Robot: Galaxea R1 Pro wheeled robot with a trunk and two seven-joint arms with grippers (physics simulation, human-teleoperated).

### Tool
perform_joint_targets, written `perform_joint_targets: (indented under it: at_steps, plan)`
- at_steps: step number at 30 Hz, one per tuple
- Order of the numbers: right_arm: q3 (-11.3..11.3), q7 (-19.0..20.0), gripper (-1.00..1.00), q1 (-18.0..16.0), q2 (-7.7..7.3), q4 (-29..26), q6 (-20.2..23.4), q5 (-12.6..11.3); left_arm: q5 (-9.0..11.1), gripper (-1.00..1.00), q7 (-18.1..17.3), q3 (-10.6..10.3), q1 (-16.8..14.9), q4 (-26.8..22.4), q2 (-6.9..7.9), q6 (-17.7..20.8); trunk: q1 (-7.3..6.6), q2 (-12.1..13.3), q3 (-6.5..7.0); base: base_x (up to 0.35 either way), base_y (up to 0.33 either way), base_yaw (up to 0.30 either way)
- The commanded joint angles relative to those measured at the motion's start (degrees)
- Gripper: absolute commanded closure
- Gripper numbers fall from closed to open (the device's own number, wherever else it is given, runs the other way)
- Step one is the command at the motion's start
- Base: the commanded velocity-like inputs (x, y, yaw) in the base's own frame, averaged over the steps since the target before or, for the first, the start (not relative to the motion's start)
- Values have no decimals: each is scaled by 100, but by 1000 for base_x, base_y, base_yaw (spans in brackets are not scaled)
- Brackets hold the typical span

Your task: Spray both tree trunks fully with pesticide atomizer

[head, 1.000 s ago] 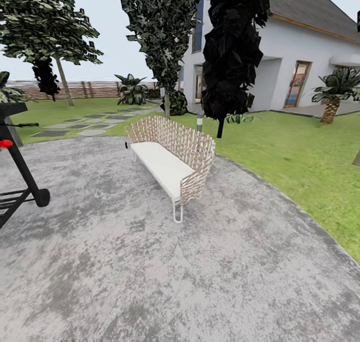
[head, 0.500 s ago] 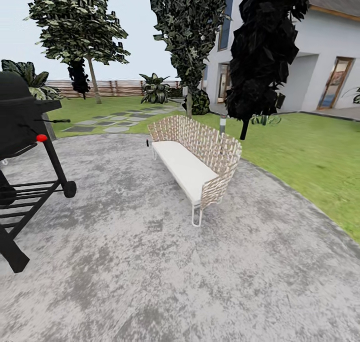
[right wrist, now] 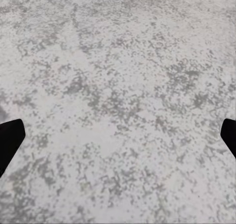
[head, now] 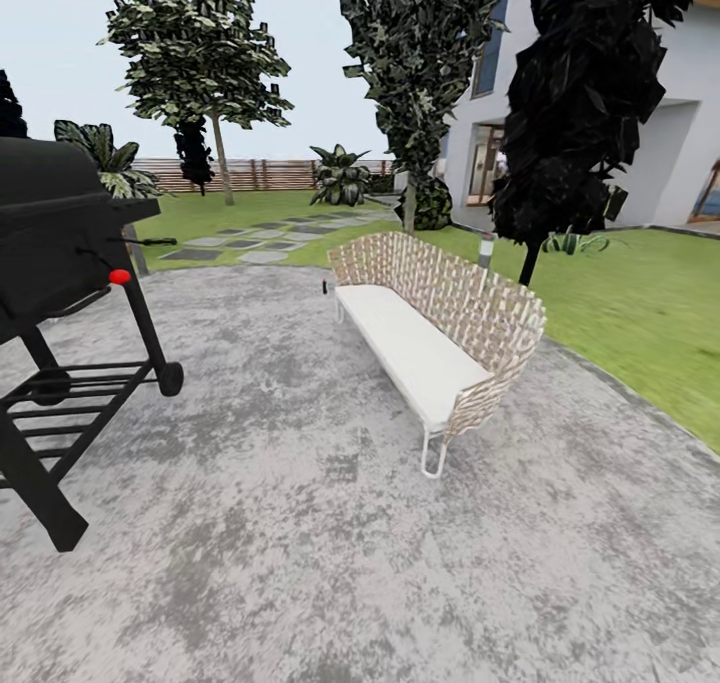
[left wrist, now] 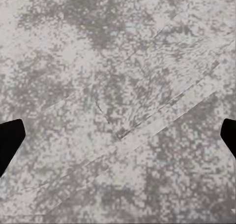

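Note:
The pesticide atomizer is the small dark thing on the patio, just left of the bench's far end. My left gripper [left wrist: 118, 138] hangs open over mottled grey paving, its dark fingertips [left wrist: 9, 139] at the picture's two sides with nothing between them. My right gripper [right wrist: 118, 140] is open too, above the same grey stone, and holds nothing. Far off on the lawn [head: 230, 211] stands a tree [head: 222, 168] with a bare pale trunk and leaves only high up. A second leafy tree [head: 408, 203] rises behind the bench. A brown slatted fence [head: 280, 174] closes the garden at the back.
A wicker bench with a white seat [head: 430, 348] stands ahead on the grey patio [head: 300, 523]. A black wheeled grill [head: 60, 263] is close on the left. A black cypress-like tree [head: 590, 103] and a white house [head: 680, 133] are to the right. Stepping stones [head: 240, 246] lead toward the lawn.
The camera has swung left, so the whole scene has slid to the right. The grill now takes up much more of the left side. Nothing in the scene itself has moved.

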Motion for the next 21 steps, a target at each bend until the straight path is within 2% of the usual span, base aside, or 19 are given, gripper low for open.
perform_joint_targets:
  at_steps: [1,5,8,14,21]
  plan:
    - [-8,4,-100,-2,0,2,-17,12,41,-100,-7,-8,-4,7,0,-18,2,-2,-5,297,217,7]
    - [-9,-1,-100,-5,-4,4,-20,309,27,-100,-7,-9,-4,7,-1,-19,2,-2,-5,294,220,2]
    - [-13,-10,-100,-3,-4,18,-24,416,18,-100,-7,-14,-4,7,-1,-21,2,-2,-5,293,222,0]
    - [-30,-29,-100,-4,-5,322,-31,469,14,-100,-7,-17,-4,7,-1,-20,2,-2,-5,292,222,0]
    - [-34,-32,-100,-3,-5,341,-35,458,10,-100,-8,-17,-4,7,-1,-19,2,-2,-5,297,176,8]
